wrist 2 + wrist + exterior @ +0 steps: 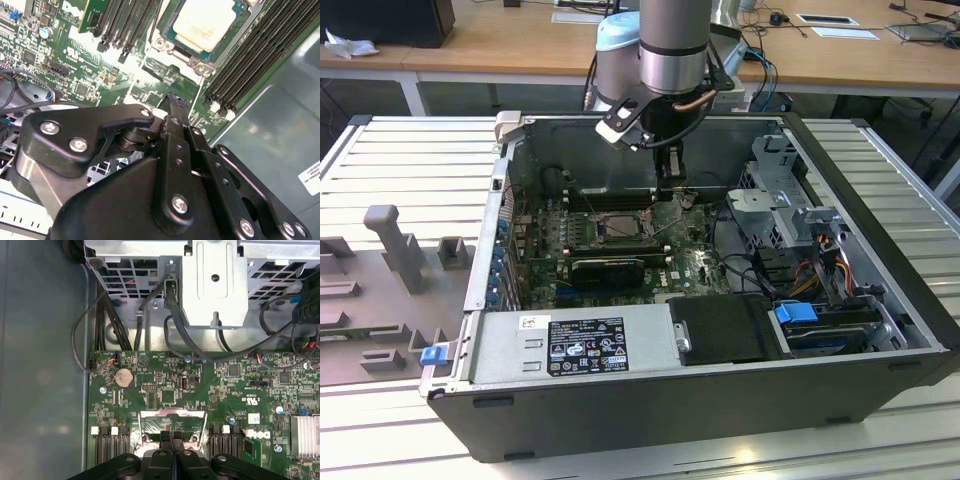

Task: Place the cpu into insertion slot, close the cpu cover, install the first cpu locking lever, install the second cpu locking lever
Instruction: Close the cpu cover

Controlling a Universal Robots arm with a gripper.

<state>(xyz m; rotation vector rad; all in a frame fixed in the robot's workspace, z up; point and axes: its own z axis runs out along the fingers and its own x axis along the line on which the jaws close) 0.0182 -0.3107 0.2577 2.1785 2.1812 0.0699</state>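
Observation:
The cpu [202,22], a pale metal square, lies flat in the insertion slot [161,44] on the green motherboard. The cpu cover [172,413], a thin dull-metal frame, stands raised off the socket, and the board shows through its open centre. My gripper [172,100] is shut with nothing between its fingers. Its tips [172,436] sit right at the cover's upper edge; I cannot tell whether they touch. In the exterior view the gripper [670,190] hangs inside the open computer case, just to the exterior view's right of the socket [617,224].
Long black memory slots [250,55] flank the socket on both sides. A metal drive cage [215,280] with black cables [150,315] stands beyond the board. A power supply [580,345] fills the case's near side. The case walls [880,220] close in all around.

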